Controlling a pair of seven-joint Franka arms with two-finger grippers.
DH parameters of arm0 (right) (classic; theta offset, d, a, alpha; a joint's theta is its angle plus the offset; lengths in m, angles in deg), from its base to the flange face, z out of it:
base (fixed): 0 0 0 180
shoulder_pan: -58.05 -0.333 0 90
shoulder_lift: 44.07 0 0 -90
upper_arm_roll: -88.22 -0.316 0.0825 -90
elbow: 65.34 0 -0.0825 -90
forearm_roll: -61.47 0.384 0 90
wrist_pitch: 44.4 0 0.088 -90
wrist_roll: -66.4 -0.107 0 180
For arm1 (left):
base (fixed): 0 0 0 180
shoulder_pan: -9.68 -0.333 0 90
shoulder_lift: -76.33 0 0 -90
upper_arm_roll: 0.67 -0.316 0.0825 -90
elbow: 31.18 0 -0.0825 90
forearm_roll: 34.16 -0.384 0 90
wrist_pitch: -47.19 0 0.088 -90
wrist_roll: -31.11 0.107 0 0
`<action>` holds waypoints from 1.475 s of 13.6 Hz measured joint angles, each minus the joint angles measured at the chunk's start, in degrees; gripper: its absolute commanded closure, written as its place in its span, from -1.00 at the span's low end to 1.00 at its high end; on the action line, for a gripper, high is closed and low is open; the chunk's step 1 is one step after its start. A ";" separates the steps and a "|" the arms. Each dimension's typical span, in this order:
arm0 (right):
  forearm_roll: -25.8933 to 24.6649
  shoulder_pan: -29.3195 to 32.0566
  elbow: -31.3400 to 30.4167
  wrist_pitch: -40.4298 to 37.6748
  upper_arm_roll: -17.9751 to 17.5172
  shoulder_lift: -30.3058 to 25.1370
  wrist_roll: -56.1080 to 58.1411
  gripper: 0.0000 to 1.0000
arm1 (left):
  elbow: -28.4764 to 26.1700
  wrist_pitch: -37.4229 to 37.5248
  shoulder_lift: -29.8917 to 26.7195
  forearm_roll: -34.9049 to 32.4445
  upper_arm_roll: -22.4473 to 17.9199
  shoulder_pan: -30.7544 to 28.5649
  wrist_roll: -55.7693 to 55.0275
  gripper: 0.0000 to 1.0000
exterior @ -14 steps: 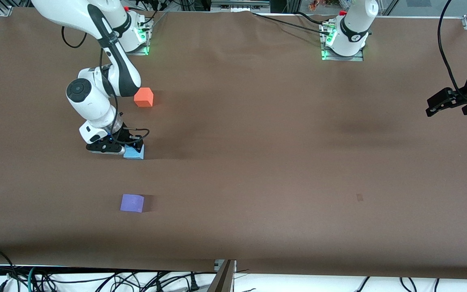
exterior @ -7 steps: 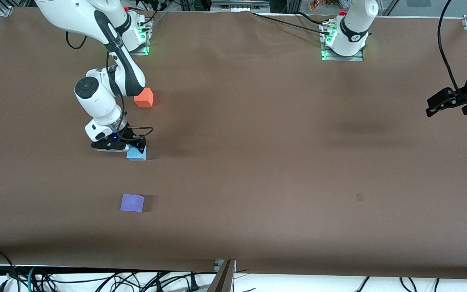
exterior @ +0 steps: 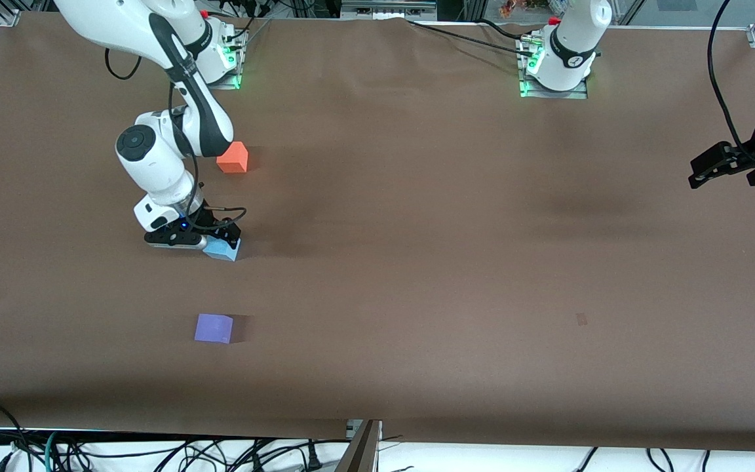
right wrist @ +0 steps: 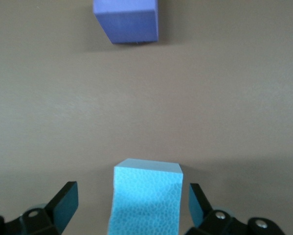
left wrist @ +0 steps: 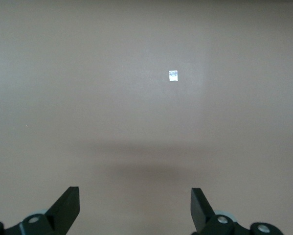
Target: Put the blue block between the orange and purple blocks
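The sky-blue block [exterior: 224, 250] rests on the table between the orange block [exterior: 232, 158] and the purple block [exterior: 213, 328], roughly in line with them. My right gripper [exterior: 220, 240] stands low over it, open. In the right wrist view the blue block [right wrist: 146, 196] sits between the spread fingers [right wrist: 67, 198] with a gap on each side, and the purple block [right wrist: 127, 20] lies a short way off. My left gripper [exterior: 702, 172] waits open at the left arm's end of the table with nothing between its fingers [left wrist: 68, 203].
The brown table cover [exterior: 417, 262] carries only the three blocks. A small pale mark [left wrist: 173, 75] shows on the cover under the left gripper. Cables hang along the table edge nearest the front camera.
My right gripper has opened and let go of the blue block, which now sits free on the table, turned slightly. The left arm has not moved.
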 measured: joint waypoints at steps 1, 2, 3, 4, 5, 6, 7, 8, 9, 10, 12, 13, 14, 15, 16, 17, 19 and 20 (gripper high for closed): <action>0.00 0.00 2.18 -4.35 0.17 -0.98 0.01 -1.00 | 0.00 0.00 0.00 0.00 0.00 0.00 0.00 -1.00; -0.01 0.01 4.12 -8.35 0.47 -2.08 0.07 -1.00 | 0.00 0.00 0.00 0.00 0.00 0.00 0.00 -1.00; -0.04 0.01 6.10 -12.62 0.82 -3.16 0.11 -1.00 | 0.00 0.00 0.00 0.00 0.00 0.00 0.00 -1.00; -0.06 0.01 8.65 -18.17 1.33 -4.09 0.13 -1.00 | 0.01 0.00 0.01 0.00 0.00 0.00 0.00 -1.00; -0.14 0.01 12.13 -24.97 2.12 -4.85 0.35 -1.00 | 0.01 0.00 0.02 0.00 0.00 0.00 0.00 -1.00; -0.19 0.03 16.44 -32.22 3.14 -5.40 1.09 -1.00 | 0.01 0.00 0.03 0.00 0.00 0.00 0.00 -1.00; -0.19 0.06 21.58 -40.05 4.36 -5.84 2.19 -1.00 | 0.01 0.00 0.04 0.00 0.00 0.00 0.00 -1.00; -0.19 0.10 25.56 -45.57 5.31 -6.11 2.56 -1.00 | 0.01 0.00 0.04 0.00 0.00 0.00 0.00 -1.00; -0.20 0.10 28.76 -49.78 6.23 -6.20 2.62 -1.00 | 0.01 0.00 0.04 0.00 0.00 0.00 0.00 -1.00; -0.20 0.15 31.53 -53.33 7.16 -6.20 2.67 -1.00 | 0.01 0.00 0.05 0.00 0.00 0.00 0.00 -1.00; -0.19 0.77 35.65 -58.77 8.01 -6.23 2.69 -1.00 | 0.01 0.00 0.05 0.00 -0.02 -0.01 0.00 -1.00; -0.26 1.40 37.03 -60.49 8.02 -6.46 2.71 -1.00 | 0.01 0.00 0.05 0.00 -0.03 -0.02 0.00 -1.00; -1.21 1.98 37.79 -61.77 7.74 -7.06 3.00 -1.00 | 0.01 0.00 0.05 0.00 -0.03 -0.02 0.00 -1.00; -4.00 2.76 38.14 -63.24 6.69 -7.90 3.42 -1.00 | 0.01 0.00 0.05 0.00 -0.04 -0.02 0.00 -1.00; -6.79 4.09 38.23 -64.45 4.80 -8.92 3.62 -1.00 | 0.01 0.00 0.05 0.00 -0.06 -0.02 0.00 -1.00; -8.15 6.23 38.30 -64.90 2.36 -10.01 3.62 -1.00 | 0.02 0.00 0.06 0.00 -0.09 -0.02 0.00 -1.00; -8.75 10.68 38.38 -65.20 -1.66 -12.77 4.25 -1.00 | 0.02 0.00 0.17 0.00 -0.21 -0.04 0.00 -1.00; -8.76 11.80 38.38 -65.59 -2.66 -14.08 5.07 -1.00 | 0.01 0.00 0.25 0.00 -0.26 -0.04 0.00 -1.00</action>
